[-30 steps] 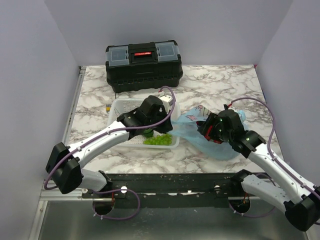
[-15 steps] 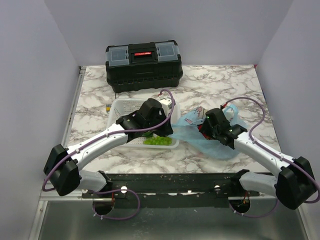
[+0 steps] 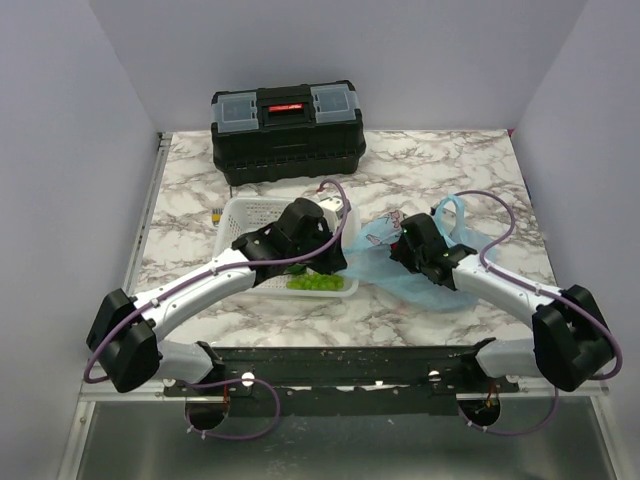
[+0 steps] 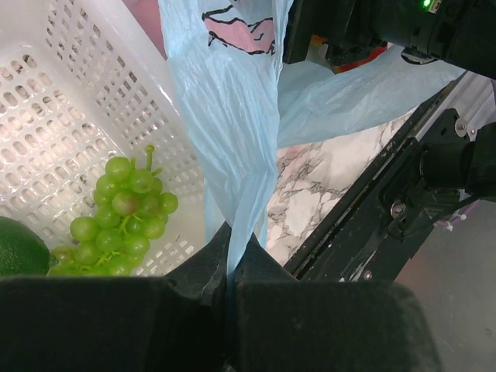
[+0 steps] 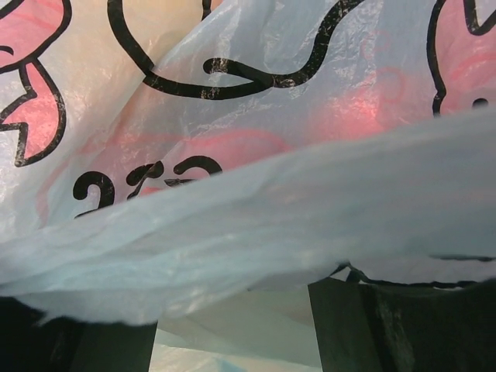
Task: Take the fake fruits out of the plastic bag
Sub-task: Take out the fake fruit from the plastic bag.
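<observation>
Bottom centre, left wrist view: my left pincer point(image 4: 231, 270) pinches the plastic bag point(image 4: 232, 132) beside the white basket point(image 4: 54, 101). My right pincer point(image 5: 232, 322) sits spread against its printed film.

My left fingers point(image 4: 325, 325) are matt black; the plastic bag point(image 4: 232, 116) thin, crinkly, translucent; basket point(image 4: 54, 116) perforated plastic; grapes point(image 4: 128, 209) glossy.

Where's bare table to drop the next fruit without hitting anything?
Widest bare marble lies between the toolbox, the right wall and the plastic bag. A narrower strip runs left of the white basket. The middle is crowded: basket, bag, left gripper pinching the bag, right gripper pressed into it.
</observation>
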Controlling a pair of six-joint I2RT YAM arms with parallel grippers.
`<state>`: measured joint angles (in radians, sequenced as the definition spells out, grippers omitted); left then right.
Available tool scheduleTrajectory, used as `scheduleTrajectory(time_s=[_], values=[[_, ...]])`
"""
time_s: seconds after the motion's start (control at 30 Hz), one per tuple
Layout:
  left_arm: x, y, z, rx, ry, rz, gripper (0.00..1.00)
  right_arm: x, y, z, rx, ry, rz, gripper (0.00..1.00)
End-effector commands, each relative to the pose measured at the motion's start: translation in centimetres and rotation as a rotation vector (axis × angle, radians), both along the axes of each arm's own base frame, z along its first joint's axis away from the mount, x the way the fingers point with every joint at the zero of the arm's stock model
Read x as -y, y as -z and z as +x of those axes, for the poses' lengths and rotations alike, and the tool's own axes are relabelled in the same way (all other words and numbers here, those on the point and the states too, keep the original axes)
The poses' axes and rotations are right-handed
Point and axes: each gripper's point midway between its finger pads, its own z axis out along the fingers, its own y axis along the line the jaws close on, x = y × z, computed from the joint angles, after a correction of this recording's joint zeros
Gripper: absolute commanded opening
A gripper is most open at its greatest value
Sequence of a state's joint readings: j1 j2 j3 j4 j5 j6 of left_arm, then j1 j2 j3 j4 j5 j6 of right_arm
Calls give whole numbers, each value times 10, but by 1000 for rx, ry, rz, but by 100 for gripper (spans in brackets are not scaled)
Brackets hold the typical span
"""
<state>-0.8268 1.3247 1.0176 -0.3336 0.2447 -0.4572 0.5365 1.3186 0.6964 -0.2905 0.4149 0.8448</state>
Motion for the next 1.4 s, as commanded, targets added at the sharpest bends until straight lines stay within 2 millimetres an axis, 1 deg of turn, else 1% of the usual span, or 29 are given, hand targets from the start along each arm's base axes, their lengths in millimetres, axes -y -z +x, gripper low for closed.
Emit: scheduleTrajectory(time_s=[0.0, 0.07, 0.13, 0.27, 0.3, 0.4, 0.57, 0.63, 0.7, 0.83, 0.97, 1.07, 1.2, 1.37], values=[[0, -4, -12, -11, 17, -33, 0, 13, 4, -2, 11, 10, -62, 57], [-1, -4, -13, -13, 14, -39, 0, 9, -3, -2, 29, -27, -51, 49], [-1, -3, -13, -15, 8, -41, 0, 5, -14, -5, 47, -69, -28, 44], [-3, -1, -11, -11, -12, -42, 0, -7, -28, -21, 39, -152, 47, 36], [-3, -1, -10, -11, -16, -41, 0, -10, -30, -25, 34, -173, 66, 36], [-1, -4, -8, -5, -22, -50, 0, -26, -40, -40, 32, -298, 133, 34], [1, -12, -3, 17, -35, -70, 0, -36, -59, -63, 26, -405, 195, 32], [1, -13, -2, 25, -42, -67, 0, -36, -69, -68, 41, -426, 210, 31], [0, -13, 0, 27, -47, -59, 0, -35, -82, -70, 74, -426, 224, 30], [-1, -10, -1, 22, -48, -56, 0, -36, -115, -70, 160, -418, 271, 29], [0, -8, -7, -7, -39, -73, 0, -52, -142, -74, 223, -488, 361, 29], [0, -5, -12, -15, -36, -88, 0, -71, -166, -74, 280, -569, 446, 29], [-3, -2, -15, -23, -41, -83, 0, -90, -199, -64, 341, -623, 511, 28], [-4, 0, -18, -34, -44, -87, 0, -96, -228, -43, 411, -598, 517, 28]])
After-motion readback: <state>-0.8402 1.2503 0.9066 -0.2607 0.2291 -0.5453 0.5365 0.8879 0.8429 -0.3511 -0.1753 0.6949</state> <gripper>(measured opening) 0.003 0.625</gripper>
